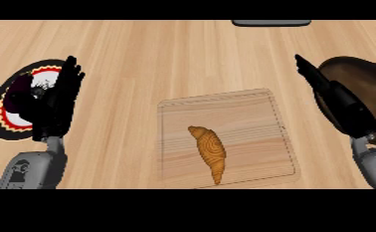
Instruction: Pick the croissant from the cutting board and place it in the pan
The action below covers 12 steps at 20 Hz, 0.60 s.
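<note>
A golden-brown croissant (209,151) lies lengthwise on the wooden cutting board (249,111) in the lower middle of the head view. A dark brown pan (356,74) sits at the right edge, partly hidden by my right hand (334,99). That hand is open, fingers straight and pointing up, well to the right of the board. At the left my left hand (55,99) is also open with fingers up, far from the croissant. Neither hand touches anything.
A plate (15,121) with a red and black patterned rim lies at the left edge under my left hand, with a dark purple item (22,89) on it. A dark grey object (272,23) shows at the counter's far edge.
</note>
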### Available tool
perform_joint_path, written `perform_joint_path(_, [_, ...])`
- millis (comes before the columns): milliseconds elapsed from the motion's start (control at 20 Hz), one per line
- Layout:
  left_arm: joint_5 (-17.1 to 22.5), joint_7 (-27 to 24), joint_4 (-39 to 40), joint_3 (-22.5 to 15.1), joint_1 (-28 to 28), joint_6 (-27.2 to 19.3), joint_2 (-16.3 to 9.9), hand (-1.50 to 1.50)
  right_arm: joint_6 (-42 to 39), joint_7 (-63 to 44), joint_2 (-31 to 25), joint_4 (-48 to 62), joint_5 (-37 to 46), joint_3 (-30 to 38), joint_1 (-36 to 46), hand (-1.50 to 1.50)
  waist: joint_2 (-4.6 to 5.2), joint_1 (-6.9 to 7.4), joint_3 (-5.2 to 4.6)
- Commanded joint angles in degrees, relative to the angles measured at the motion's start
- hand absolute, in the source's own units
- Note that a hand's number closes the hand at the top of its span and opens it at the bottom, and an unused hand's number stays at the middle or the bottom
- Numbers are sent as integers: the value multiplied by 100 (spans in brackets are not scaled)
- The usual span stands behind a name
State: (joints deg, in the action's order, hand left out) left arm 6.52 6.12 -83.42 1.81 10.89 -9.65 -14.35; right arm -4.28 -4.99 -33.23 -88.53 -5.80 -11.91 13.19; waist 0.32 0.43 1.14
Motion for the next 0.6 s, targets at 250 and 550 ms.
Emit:
perform_joint_path(250, [-246,-190,-208,-337,582,192,-45,0,-2557,585,899,176,-518,-2087,804,150,185,720,-99])
perform_joint_path(550, [-107,-203,19,-29,340,202,-123,0,-1502,3163,375,426,1194,-1363,1022,-150,-11,0,-103])
